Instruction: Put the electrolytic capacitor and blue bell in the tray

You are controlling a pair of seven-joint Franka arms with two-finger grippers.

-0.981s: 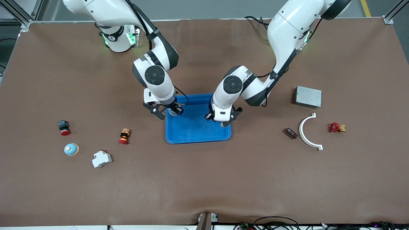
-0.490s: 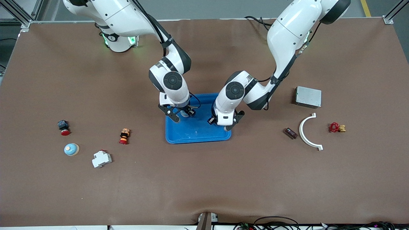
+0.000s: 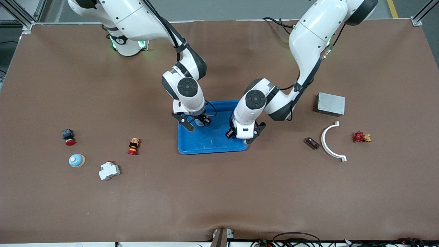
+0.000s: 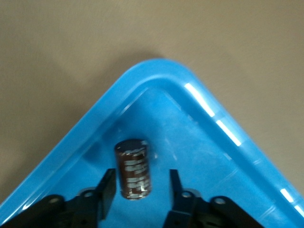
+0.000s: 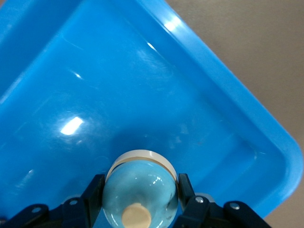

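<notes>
The tray point(image 3: 212, 145) sits mid-desk point(image 3: 219, 192). The capacitor point(image 4: 133, 168) lies in a corner of it, between the left hand's point(image 4: 140, 186) parted fingers. The right hand point(image 5: 140, 197) holds a bell point(image 5: 140, 190) over the tray. Another bell point(image 3: 76, 160) lies on the left arm's side of the desk.

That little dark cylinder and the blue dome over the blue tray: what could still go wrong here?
The dark cylindrical capacitor lies between the left gripper's parted fingers, close to the bright-blue plastic tray's corner; lying on its side, it might roll. The right gripper holds the pale-blue dome bell above the tray floor; released from there, it might bounce or tip.
</notes>
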